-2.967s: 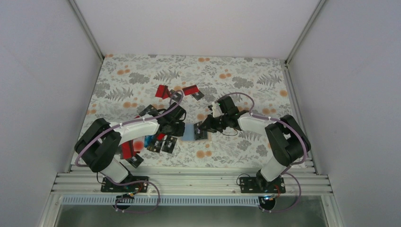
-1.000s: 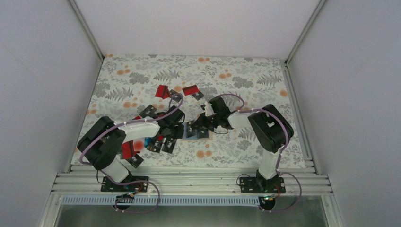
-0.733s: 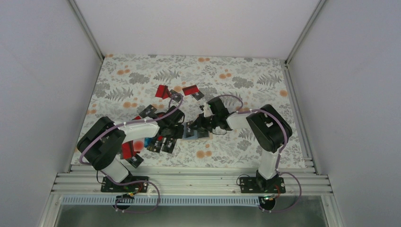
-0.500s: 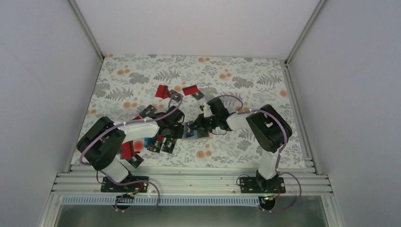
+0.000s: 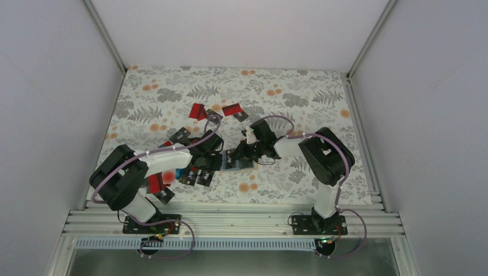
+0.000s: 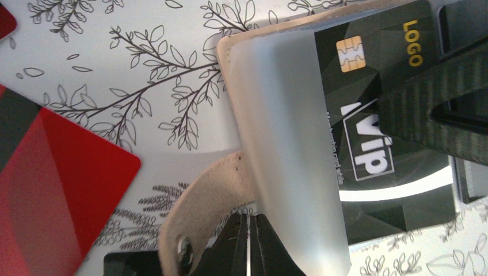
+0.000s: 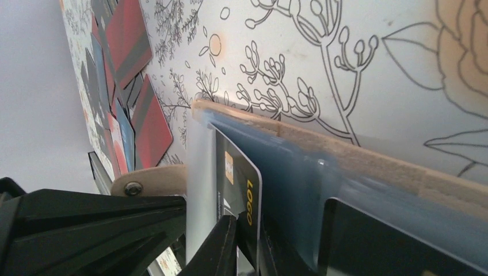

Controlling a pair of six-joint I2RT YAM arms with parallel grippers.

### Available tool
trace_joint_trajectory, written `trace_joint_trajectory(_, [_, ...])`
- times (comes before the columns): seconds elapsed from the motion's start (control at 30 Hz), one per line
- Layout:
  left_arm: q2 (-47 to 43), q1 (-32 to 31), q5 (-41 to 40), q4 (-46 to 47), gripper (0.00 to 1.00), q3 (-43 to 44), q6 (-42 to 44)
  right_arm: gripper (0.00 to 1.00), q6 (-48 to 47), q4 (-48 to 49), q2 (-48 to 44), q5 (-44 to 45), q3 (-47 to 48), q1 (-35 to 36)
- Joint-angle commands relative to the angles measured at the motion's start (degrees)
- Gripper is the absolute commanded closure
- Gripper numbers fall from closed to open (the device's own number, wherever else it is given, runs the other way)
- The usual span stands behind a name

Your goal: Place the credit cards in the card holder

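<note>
Near the middle of the flower-printed table surface [image 5: 299, 92], the right gripper [image 7: 247, 230] pinches a black credit card [image 6: 359, 86] bearing a gold chip, a white ViP mark and yellow LOGO lettering. One edge of the card sits under the frosted grey-blue pocket of the open tan card holder [image 6: 282, 115]. The left gripper [image 6: 249, 221], jaws pressed together, clamps the holder's edge beside its tan snap strap [image 6: 201, 201]. Red, black and blue loose cards [image 5: 195, 172] lie scattered just left of the holder.

Open cloth [image 5: 288, 86] runs along the far and right sides. Loose cards [image 5: 198, 175] crowd the left arm's side. Left gripper [image 6: 248, 224] and right gripper [image 7: 246, 236] meet over wallet [image 6: 282, 126] and black card [image 6: 368, 103], blocking the middle.
</note>
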Motion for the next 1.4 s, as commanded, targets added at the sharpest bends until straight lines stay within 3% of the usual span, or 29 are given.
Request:
trace_joint_trajectory(0.0, [-3.66,-0.19,-1.18,-4.42,0.92,1.8,-0.21,0.87,-2.98,-7.75,0.18,3.16,1.13,0.94])
trace_joint_trajectory(0.33, [-6.01,-0.21,-3.43,-8.09,0.81,3.31,-0.72,0.69,-5.08,-11.72,-2.18,3.26,2.83,0.8])
trace_joint_trajectory(0.53, [-6.93,-0.19,-5.6,-9.88,0.76,4.0,-1.02,0.49,-6.98,-15.12,-3.85,3.51,4.13,0.84])
trace_joint_trajectory(0.63, [-7.08,-0.19,-6.57,-10.81,0.75,4.31,-1.5,0.45,-7.8,-16.2,-3.79,3.28,4.61,0.8])
trace_joint_trajectory(0.97, [-10.24,-0.19,-9.95,-14.62,0.47,6.19,-1.62,0.33,-9.29,-19.46,-3.89,2.45,6.58,1.08])
trace_joint_trajectory(1.37, [-6.69,-0.24,-7.1,-8.64,0.49,4.88,-1.2,0.18,-10.49,-23.81,-6.35,3.16,8.69,1.06])
